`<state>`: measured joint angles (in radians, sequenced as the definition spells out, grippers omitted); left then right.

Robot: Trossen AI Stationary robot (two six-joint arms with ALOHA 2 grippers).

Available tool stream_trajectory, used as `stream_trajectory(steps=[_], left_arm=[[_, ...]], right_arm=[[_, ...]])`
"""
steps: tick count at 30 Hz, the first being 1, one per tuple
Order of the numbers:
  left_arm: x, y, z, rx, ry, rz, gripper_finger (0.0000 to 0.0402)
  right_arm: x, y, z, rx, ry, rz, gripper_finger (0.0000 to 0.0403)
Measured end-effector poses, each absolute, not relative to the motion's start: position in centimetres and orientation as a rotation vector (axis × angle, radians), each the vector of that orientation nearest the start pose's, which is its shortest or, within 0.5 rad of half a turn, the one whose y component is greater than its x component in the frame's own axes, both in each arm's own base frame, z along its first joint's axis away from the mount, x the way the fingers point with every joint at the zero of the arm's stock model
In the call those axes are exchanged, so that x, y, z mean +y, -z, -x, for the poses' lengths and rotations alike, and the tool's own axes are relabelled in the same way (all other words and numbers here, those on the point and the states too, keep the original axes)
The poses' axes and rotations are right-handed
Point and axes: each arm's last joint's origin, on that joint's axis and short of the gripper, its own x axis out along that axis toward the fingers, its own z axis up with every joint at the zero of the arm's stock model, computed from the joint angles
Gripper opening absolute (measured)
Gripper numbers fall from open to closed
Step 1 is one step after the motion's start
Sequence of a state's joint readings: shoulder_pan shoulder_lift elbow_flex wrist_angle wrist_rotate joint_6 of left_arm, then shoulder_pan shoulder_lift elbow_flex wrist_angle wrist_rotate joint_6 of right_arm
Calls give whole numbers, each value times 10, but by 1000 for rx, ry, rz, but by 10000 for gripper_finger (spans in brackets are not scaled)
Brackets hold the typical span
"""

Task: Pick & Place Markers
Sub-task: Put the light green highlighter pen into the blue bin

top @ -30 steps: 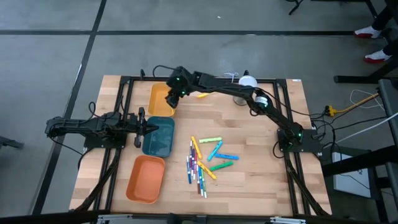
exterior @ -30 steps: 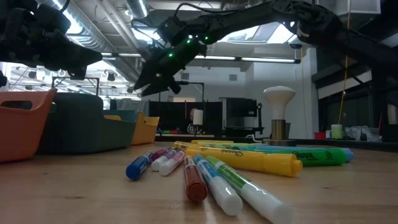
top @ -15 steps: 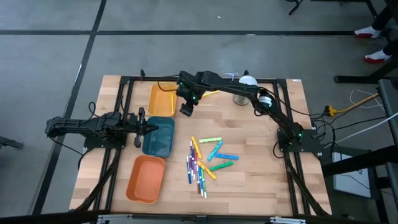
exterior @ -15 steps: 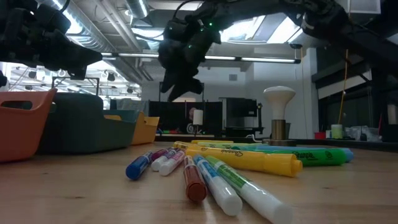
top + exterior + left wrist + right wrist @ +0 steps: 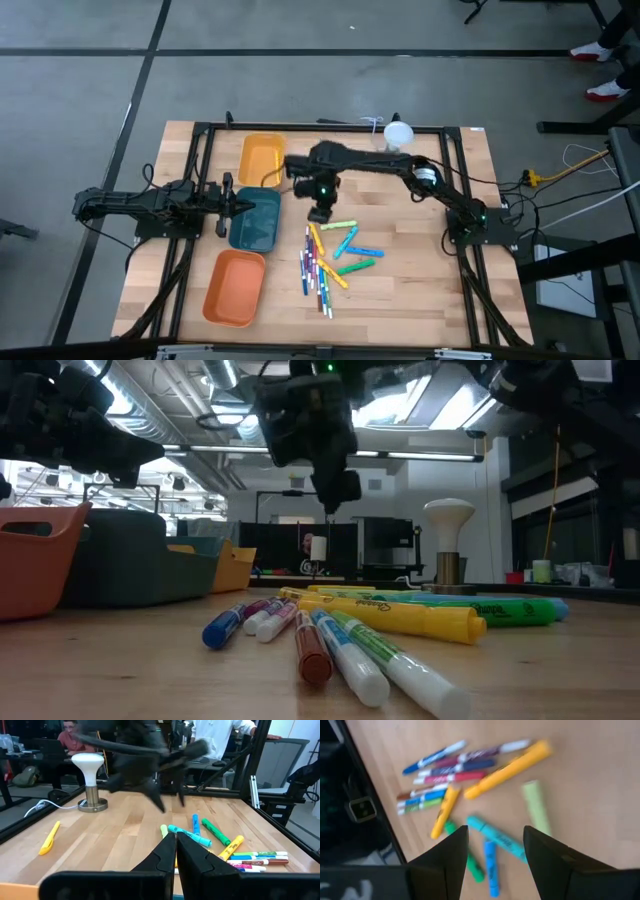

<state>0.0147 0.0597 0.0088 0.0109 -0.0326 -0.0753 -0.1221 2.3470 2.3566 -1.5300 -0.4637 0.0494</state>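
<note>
Several markers point(image 5: 330, 252) in yellow, green, light blue, red, blue and purple lie flat in a loose pile on the wooden table, also seen in the low view point(image 5: 340, 625). My right gripper point(image 5: 320, 213) hangs open above the pile's far end and points steeply down. Its wrist view shows the markers point(image 5: 485, 780) below and nothing between the fingers. My left gripper point(image 5: 243, 206) waits shut and level at the teal tray's left rim, its fingertips point(image 5: 176, 842) together.
Three trays stand left of the pile: yellow point(image 5: 262, 158) far, teal point(image 5: 258, 222) in the middle, orange point(image 5: 235, 288) near. A white lamp point(image 5: 398, 133) stands at the far edge. One yellow marker point(image 5: 49, 838) lies apart near it. People show beyond the table.
My right gripper has swung from over the yellow tray toward the table's near and right side, ending above the marker pile. It has tipped from a shallow slant to pointing steeply down. Its fingers have stayed open. The markers have not moved.
</note>
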Motion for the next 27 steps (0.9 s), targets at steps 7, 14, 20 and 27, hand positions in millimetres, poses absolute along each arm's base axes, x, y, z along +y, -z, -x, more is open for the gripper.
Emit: stream_trajectory(steps=[7,14,20,27], left_arm=[[2,-163,-101,38,-49,75,9],[2,-163,-101,38,-49,75,12],[2,-163,-101,38,-49,75,9],[2,-163,-101,38,-49,75,12]], right_arm=[[7,-260,-450,1540,-293,-307,188],[44,-256,-448,1563,-256,-4,188],[62,-249,-442,1591,-271,151,188],[69,-251,-423,1603,-252,224,188]])
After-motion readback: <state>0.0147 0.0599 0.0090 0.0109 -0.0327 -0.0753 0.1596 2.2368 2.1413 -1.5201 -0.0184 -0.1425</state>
